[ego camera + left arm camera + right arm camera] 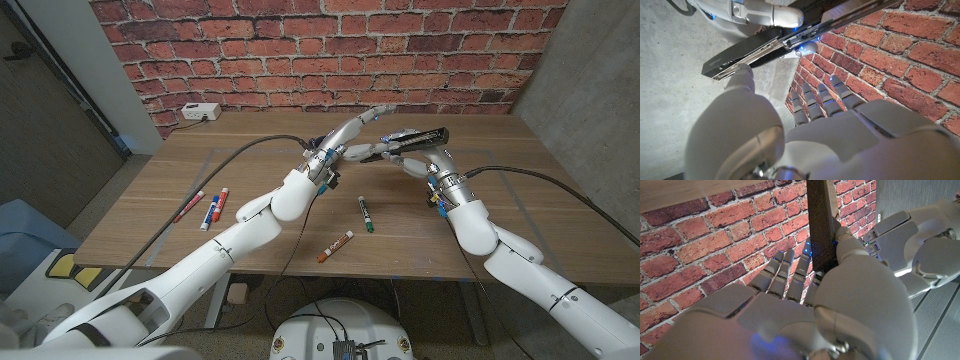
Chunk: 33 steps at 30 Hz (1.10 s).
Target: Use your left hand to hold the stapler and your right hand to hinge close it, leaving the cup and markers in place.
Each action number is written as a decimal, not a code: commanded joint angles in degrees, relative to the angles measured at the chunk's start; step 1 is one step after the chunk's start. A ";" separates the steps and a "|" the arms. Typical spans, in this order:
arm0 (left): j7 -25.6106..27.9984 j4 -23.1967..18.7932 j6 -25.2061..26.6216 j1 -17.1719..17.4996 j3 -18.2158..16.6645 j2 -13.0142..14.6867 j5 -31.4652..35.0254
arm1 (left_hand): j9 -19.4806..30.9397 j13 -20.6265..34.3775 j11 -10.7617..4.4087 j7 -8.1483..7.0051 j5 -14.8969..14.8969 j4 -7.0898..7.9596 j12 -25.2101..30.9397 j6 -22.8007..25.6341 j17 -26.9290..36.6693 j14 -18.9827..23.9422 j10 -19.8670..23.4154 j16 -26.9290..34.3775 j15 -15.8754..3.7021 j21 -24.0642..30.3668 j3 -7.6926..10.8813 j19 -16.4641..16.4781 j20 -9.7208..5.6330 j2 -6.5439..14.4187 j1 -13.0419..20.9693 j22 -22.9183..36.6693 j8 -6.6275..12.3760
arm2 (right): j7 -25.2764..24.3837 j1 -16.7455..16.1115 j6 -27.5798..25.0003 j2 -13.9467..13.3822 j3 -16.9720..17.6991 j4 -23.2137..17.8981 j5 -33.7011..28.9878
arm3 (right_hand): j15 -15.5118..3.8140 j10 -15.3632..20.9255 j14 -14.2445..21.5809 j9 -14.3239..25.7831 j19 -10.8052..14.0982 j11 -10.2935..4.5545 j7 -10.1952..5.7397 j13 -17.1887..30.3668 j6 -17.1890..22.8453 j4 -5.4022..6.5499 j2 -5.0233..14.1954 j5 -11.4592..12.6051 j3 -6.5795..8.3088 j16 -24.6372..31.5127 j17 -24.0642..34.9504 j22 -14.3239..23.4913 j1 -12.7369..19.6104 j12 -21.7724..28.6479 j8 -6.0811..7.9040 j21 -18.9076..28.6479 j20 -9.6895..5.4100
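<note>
The black stapler [422,135] is lifted above the table's far middle, gripped by my right hand [412,158]. In the right wrist view its thumb [852,247] presses on the stapler [819,225] while the other fingers wrap behind it. My left hand [352,135] is just left of it with fingers stretched out and apart. In the left wrist view the left thumb [742,77] touches the near end of the stapler [780,42], and the stretched fingers [822,100] hold nothing. The right hand [765,12] clasps the stapler from the other side.
Several markers lie on the wooden table [520,190]: a red one [188,206], a red and white one [222,197] and a blue one [208,215] at the left, a green one [366,213] and an orange one [336,245] in the middle front. A white box [200,111] sits at the back left.
</note>
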 commanded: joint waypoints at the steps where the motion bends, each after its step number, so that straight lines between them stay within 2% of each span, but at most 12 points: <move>1: -0.57 0.98 -2.68 -0.68 0.00 -0.92 -0.78 | 0.20 -0.31 -0.05 0.51 -0.24 -0.44 0.63 2.28 -0.05 0.32 2.19 0.29 -6.49 -0.77 0.00 1.05 -0.13 0.10 0.61 0.05 0.19 | 0.04 0.46 -0.70 0.01 -0.52 -0.23 -0.12 | -11.01 6.70 0.51 0.36 0.06 -7.23 -0.10 0.46 0.34 1.36 5.67 0.30 1.19 -0.30 0.40 0.15 5.36 5.35 -0.26 0.40 -1.02; 3: -1.40 1.19 -3.34 -0.68 -0.12 -1.16 -2.41 | 0.20 -0.48 -0.58 0.40 -0.25 -0.49 0.66 3.32 -0.07 0.38 2.74 0.28 -6.50 -1.06 -0.09 1.19 -0.12 0.07 0.66 0.05 0.42 | 0.03 0.56 -0.77 0.04 -0.66 -0.23 -0.22 | -11.02 6.90 0.53 0.38 0.16 -7.16 0.03 0.30 0.42 1.36 5.65 0.31 1.19 -0.34 0.45 0.15 5.39 5.40 -0.27 0.44 -0.89; 4: -1.53 1.20 -3.50 -0.68 -0.19 -1.21 -2.59 | 0.21 -0.57 -0.31 0.41 -0.24 -0.51 0.69 3.88 -0.08 0.43 3.08 0.27 -6.55 -1.22 -0.12 1.24 -0.09 0.07 0.70 0.05 0.54 | 0.04 0.60 -0.77 0.07 -0.71 -0.22 -0.18 | -11.01 6.83 0.52 0.39 0.10 -7.23 0.06 0.32 0.42 1.35 5.64 0.31 1.19 -0.36 0.47 0.15 5.40 5.41 -0.29 0.42 -0.95; 10: -2.67 1.26 -4.29 -0.86 -0.44 -1.29 -3.41 | 0.21 -1.26 -0.85 0.22 -0.21 -0.65 1.09 7.63 -0.13 1.14 6.05 0.39 -6.86 -2.28 -0.38 1.84 -0.21 0.08 1.01 0.06 1.29 | 0.15 0.78 -0.93 0.02 -1.05 -0.24 -0.31 | -11.00 6.85 0.58 0.46 0.07 -7.16 -0.01 0.20 0.43 1.38 5.63 0.30 1.16 -0.43 0.60 0.14 5.41 5.50 -0.38 0.42 -0.99; 13: -3.37 1.38 -4.79 -1.15 -0.30 -1.33 -3.38 | 0.21 -1.40 -0.72 0.31 -0.20 -0.70 0.97 7.51 -0.14 1.36 6.15 0.43 -6.90 -2.49 -0.42 1.95 -0.24 0.07 1.12 0.06 1.08 | 0.21 0.85 -1.07 -0.02 -1.14 -0.37 -0.35 | -11.01 6.92 0.57 0.48 0.13 -7.17 0.00 0.21 0.50 1.37 5.61 0.30 1.15 -0.49 0.65 0.14 5.43 5.60 -0.40 0.45 -0.92; 15: -3.74 1.45 -5.01 -1.23 -0.27 -1.41 -3.51 | 0.20 -1.49 0.01 0.41 -0.20 -0.72 0.77 7.38 -0.15 1.44 5.88 0.42 -6.82 -2.64 -0.46 2.03 -0.21 0.05 1.17 0.06 0.92 | 0.23 0.90 -1.13 -0.05 -1.17 -0.44 -0.35 | -11.00 6.91 0.58 0.52 0.09 -7.19 -0.05 0.06 0.49 1.38 5.62 0.30 1.14 -0.53 0.71 0.14 5.43 5.58 -0.43 0.45 -0.98; 17: -4.17 1.54 -5.24 -1.25 -0.22 -1.55 -3.87 | 0.20 -1.59 -0.42 0.42 -0.19 -0.74 0.72 7.31 -0.15 1.56 6.10 0.42 -6.70 -2.82 -0.50 2.13 -0.17 0.04 1.23 0.07 0.76 | 0.19 0.95 -1.17 -0.07 -1.22 -0.49 -0.44 | -11.00 6.87 0.59 0.55 0.07 -7.19 -0.06 -0.01 0.55 1.40 5.62 0.30 1.12 -0.57 0.76 0.15 5.43 5.58 -0.45 0.44 -0.96; 23: -4.64 1.84 -6.23 -1.33 0.00 -1.88 -3.59 | 0.20 -1.75 -0.20 0.68 -0.18 -0.76 0.61 7.63 -0.15 1.85 6.29 0.46 -6.72 -3.11 -0.57 2.28 -0.16 0.03 1.32 0.07 0.69 | 0.31 0.94 -1.46 -0.16 -1.30 -0.66 -0.39 | -11.01 6.79 0.61 0.66 0.07 -7.20 -0.08 0.03 0.52 1.45 5.65 0.30 1.09 -0.71 0.94 0.15 5.44 5.79 -0.57 0.47 -0.99; 25: -4.63 1.86 -6.45 -1.20 -0.06 -2.06 -3.69 | 0.20 -1.84 -0.18 0.20 -0.16 -0.80 0.49 8.14 -0.15 1.83 6.30 0.40 -6.57 -3.29 -0.60 2.36 -0.14 0.02 1.42 0.07 0.75 | 0.22 0.93 -1.48 -0.15 -1.33 -0.70 -0.42 | -11.00 6.66 0.63 0.68 0.07 -7.24 -0.08 0.05 0.54 1.47 5.64 0.30 1.07 -0.75 1.01 0.15 5.42 5.81 -0.61 0.48 -0.99; 26: -4.71 1.83 -6.50 -1.16 -0.07 -2.08 -3.69 | 0.21 -2.06 -0.36 -0.68 -0.11 -0.88 0.37 10.29 -0.15 1.85 6.68 0.30 -6.50 -3.78 -0.52 2.48 -0.04 0.29 1.80 0.09 1.26 | 0.24 0.92 -1.53 -0.16 -1.33 -0.77 -0.42 | -11.00 6.63 0.63 0.69 0.09 -7.21 -0.16 0.06 0.54 1.47 5.62 0.29 1.05 -0.77 1.04 0.15 5.42 5.84 -0.63 0.49 -0.95; 33: -5.15 1.90 -6.87 -0.98 -0.08 -2.31 -3.76 | 0.16 -2.37 -0.12 -1.09 -0.16 -0.94 0.28 13.37 -0.14 2.26 7.55 0.31 -6.79 -4.52 -0.45 2.85 -0.14 0.72 2.35 0.10 1.84 | 0.39 0.90 -1.83 -0.27 -1.44 -1.13 -0.50 | -11.01 6.54 0.72 0.75 0.02 -7.25 -0.13 0.02 0.52 1.54 5.65 0.29 1.02 -0.86 1.23 0.16 5.39 5.96 -0.74 0.48 -1.02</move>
